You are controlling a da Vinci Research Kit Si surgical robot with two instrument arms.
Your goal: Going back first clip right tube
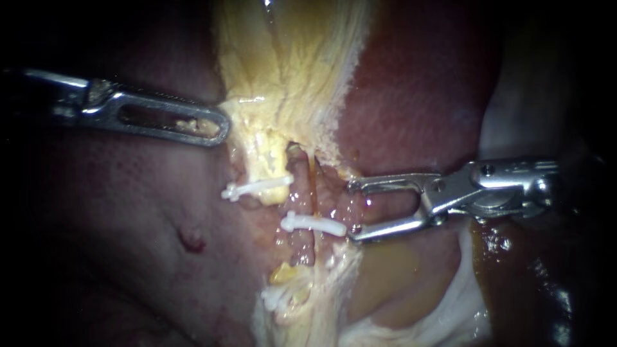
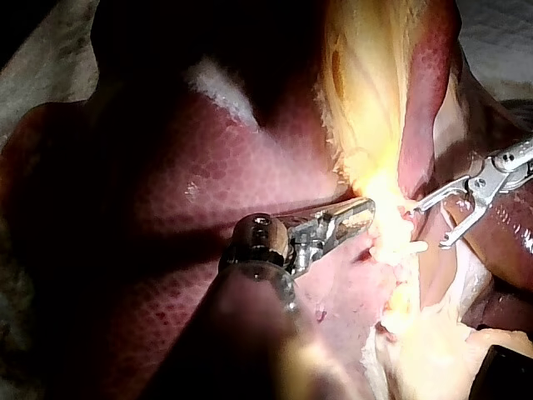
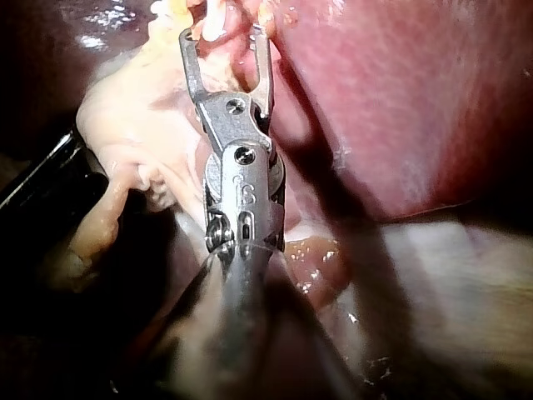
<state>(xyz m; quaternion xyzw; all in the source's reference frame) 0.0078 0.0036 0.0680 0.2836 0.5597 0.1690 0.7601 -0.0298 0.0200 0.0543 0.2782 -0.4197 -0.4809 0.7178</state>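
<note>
Two tubes run down from the yellowish gallbladder neck (image 1: 289, 77). A white clip (image 1: 313, 223) lies across the right tube (image 1: 307, 193), and another white clip (image 1: 257, 188) crosses the left tube. My right instrument (image 1: 352, 212) comes in from the right with its two thin jaws open and empty, their tips just right of the right tube's clip. The right wrist view shows the same open jaws (image 3: 226, 33). My left instrument (image 1: 218, 128) has its windowed jaws shut on the edge of the yellowish tissue, also visible in the left wrist view (image 2: 362, 212).
Dark red liver (image 1: 128, 212) spreads on the left, with more liver (image 1: 418, 83) on the upper right. A third white clip-like piece (image 1: 276, 299) sits lower down in the frayed yellow-white tissue. Pale tissue (image 1: 450, 308) lies under my right instrument.
</note>
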